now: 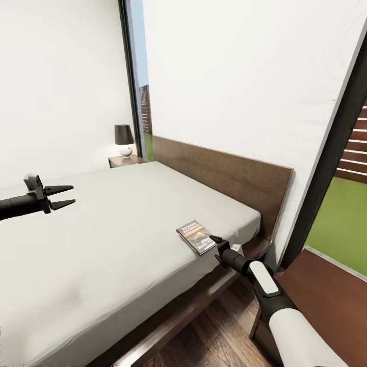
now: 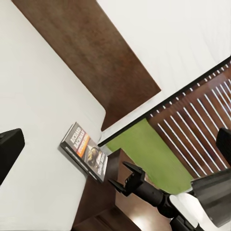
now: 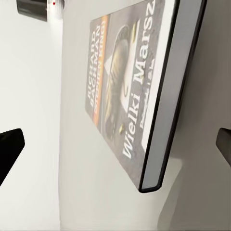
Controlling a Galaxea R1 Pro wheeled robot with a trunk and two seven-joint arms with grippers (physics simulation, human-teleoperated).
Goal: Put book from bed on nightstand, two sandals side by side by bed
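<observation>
The bed (image 1: pixel 102 244) runs off the head view's lower left; the book is wholly in frame.

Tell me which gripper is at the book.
The right gripper, jaws open at the book's near edge by the bed's side; the left gripper hangs open over bare mattress.

Bare mattress (image 1: pixel 117 239) ahead of left end effector (image 1: pixel 65 197), nothing in the way. Right end effector (image 1: pixel 216 239) spread just short of paperback (image 1: pixel 196 237); headboard (image 1: pixel 224 178) walling off beyond.

One book (image 1: pixel 196 237), one bed (image 1: pixel 102 244), two nightstands
</observation>
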